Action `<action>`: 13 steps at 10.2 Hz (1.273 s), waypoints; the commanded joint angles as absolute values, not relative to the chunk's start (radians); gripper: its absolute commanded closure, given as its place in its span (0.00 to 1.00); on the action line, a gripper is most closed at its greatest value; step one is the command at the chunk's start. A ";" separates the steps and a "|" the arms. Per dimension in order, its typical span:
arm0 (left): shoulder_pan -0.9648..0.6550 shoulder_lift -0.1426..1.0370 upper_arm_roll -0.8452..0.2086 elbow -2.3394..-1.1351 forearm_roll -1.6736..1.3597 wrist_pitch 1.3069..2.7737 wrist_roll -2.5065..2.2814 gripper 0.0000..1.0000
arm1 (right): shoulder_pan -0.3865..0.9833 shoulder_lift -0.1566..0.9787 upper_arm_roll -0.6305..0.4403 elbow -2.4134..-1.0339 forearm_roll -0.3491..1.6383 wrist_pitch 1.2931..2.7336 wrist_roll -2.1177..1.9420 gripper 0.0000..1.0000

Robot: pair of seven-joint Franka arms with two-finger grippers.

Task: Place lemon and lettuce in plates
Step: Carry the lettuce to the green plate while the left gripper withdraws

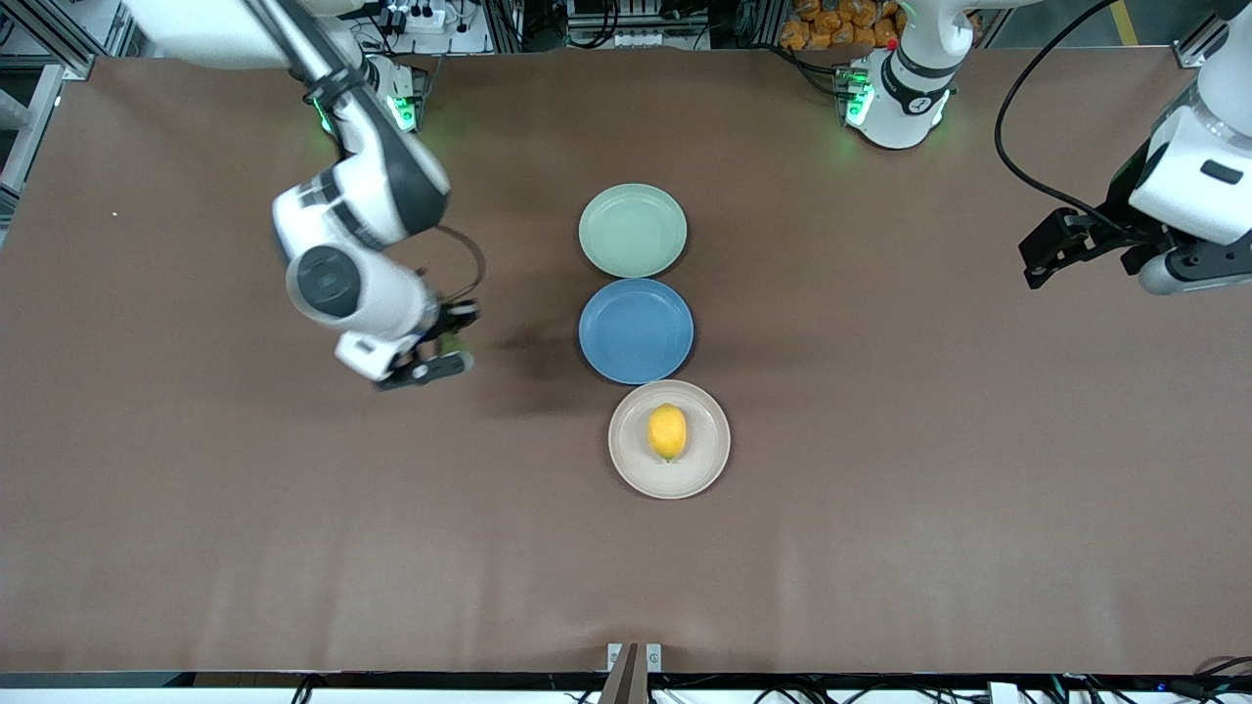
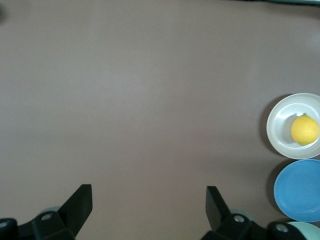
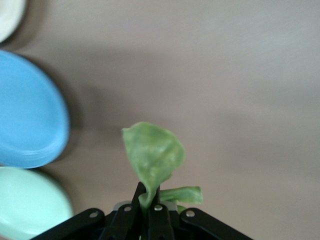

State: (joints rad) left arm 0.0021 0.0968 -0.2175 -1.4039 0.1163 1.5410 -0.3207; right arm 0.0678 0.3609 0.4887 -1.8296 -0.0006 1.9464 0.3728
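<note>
Green lettuce clear only at right wrist, right pincer clamping it | left pincer spread

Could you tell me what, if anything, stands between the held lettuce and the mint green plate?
Nothing visible does. The right gripper, shut on the lettuce, hangs over bare table beside the plates; the mint green plate lies empty, the blue plate beside it.

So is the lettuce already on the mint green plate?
No, the lettuce hangs pinched in the right pincer over bare table; the mint green plate holds nothing.
</note>
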 commanded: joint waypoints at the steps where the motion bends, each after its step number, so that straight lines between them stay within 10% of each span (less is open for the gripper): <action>1: 0.017 0.065 -0.209 -1.445 0.103 1.546 -0.295 0.00 | 0.170 0.357 0.531 -1.830 -0.006 1.939 0.550 1.00; 13: 0.028 0.061 -0.204 -1.477 0.061 1.578 -0.287 0.00 | 0.554 0.478 0.518 -1.968 -0.043 2.330 0.937 1.00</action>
